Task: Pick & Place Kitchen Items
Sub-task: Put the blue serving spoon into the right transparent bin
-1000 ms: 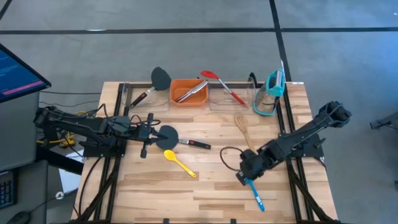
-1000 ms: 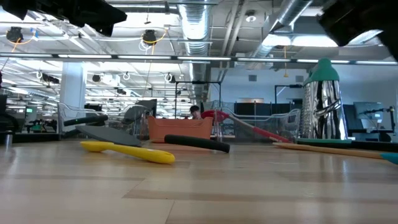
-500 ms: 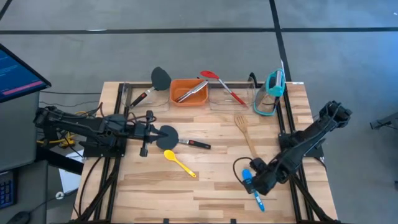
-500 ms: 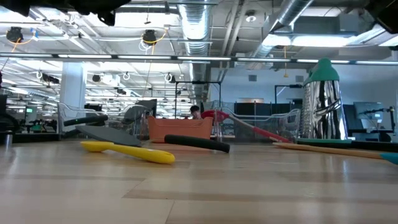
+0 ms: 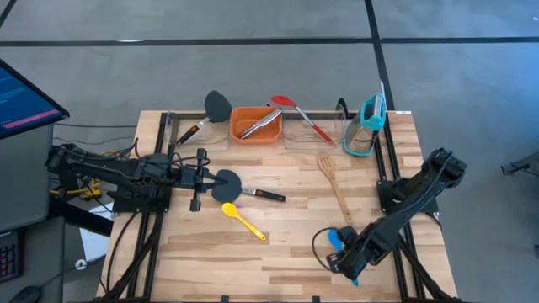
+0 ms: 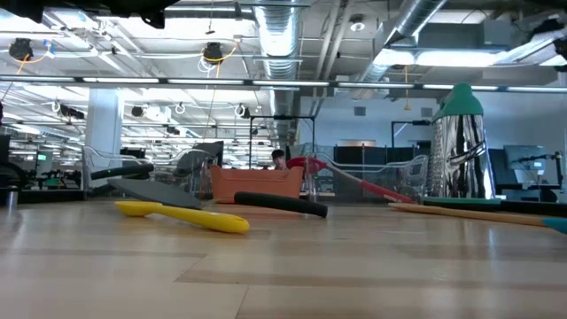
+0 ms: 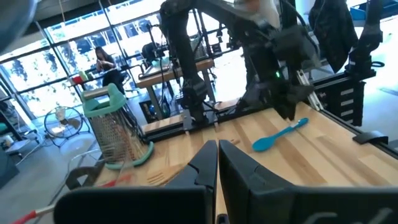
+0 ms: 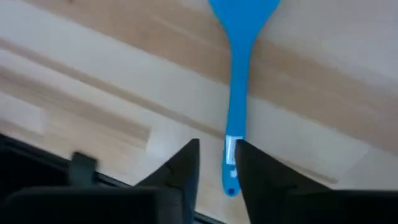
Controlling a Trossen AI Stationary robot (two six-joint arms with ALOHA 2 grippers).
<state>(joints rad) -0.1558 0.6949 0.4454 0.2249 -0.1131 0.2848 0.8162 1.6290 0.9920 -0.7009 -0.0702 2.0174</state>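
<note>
A blue spoon (image 5: 338,239) lies flat on the table near its front right. It also shows in the right wrist view (image 8: 239,74). My right gripper (image 5: 350,263) is over its handle, slightly open and pointing down, one finger on each side of the handle's free end (image 8: 231,163). My left gripper (image 5: 202,178) is shut and empty at the left, level, beside the round blade of a black spatula (image 5: 227,185). A yellow spoon (image 5: 242,220) and a wooden fork (image 5: 332,182) lie flat mid-table. My right gripper comes from above with its fingers across the blue spoon's handle, near the free end (image 8: 231,163). The handle lies close against one finger (image 8: 252,171). I cannot tell whether it touches. The spoon lies flat on the table.
At the far edge stand an orange bin (image 5: 255,124) with metal tongs, a clear bin with a red spoon (image 5: 300,116), a teal-handled grater (image 5: 367,126) and another black spatula (image 5: 216,107). A monitor (image 5: 21,97) stands off the table's left.
My right gripper has moved toward the table's near edge, along the blue spoon from its bowl to the handle's free end. The bowl now shows. The spoon has stayed where it was.
</note>
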